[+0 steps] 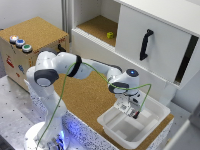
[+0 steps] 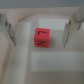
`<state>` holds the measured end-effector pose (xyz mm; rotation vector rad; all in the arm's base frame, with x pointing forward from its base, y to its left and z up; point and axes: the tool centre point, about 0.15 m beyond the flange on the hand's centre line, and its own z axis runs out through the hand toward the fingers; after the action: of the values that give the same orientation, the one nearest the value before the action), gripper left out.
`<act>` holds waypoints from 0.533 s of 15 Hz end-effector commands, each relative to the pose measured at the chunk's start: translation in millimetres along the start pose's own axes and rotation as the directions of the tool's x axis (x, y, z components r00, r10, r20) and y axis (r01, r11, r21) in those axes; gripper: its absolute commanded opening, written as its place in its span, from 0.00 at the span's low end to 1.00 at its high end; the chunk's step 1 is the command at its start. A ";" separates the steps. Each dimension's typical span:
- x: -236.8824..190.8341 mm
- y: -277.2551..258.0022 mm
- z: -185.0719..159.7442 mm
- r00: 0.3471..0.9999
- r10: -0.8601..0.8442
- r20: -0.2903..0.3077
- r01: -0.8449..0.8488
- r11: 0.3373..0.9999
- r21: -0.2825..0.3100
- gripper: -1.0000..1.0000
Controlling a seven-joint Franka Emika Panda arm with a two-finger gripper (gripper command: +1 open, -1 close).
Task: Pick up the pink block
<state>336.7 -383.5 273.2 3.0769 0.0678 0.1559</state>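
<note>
The pink block (image 2: 41, 38) is a small red-pink cube with a dark mark on its top face. In the wrist view it lies on the white tray floor between my two fingers (image 2: 6, 29), apart from both. My gripper (image 2: 39, 32) is open above it. In the exterior view my gripper (image 1: 133, 112) hangs down inside the white tray (image 1: 112, 122) at the exterior view's right. The block is hidden there by the hand.
A small yellow-green block (image 1: 110, 35) sits on the cork shelf of the white cabinet. The cabinet door (image 1: 150, 45) with a black handle stands behind the arm. A cork box (image 1: 35, 35) with coloured buttons is at the exterior view's left. The tray walls surround my gripper.
</note>
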 end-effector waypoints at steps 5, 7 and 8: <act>57.8 26.9 48.3 1.000 0.009 0.002 -0.009 0.989 0.146 1.00; 55.0 23.6 50.9 1.000 0.013 0.006 -0.013 0.988 0.152 1.00; 53.0 20.6 51.6 1.000 0.011 0.009 -0.013 0.988 0.156 1.00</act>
<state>383.8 -393.1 240.7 3.1202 0.0321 0.1356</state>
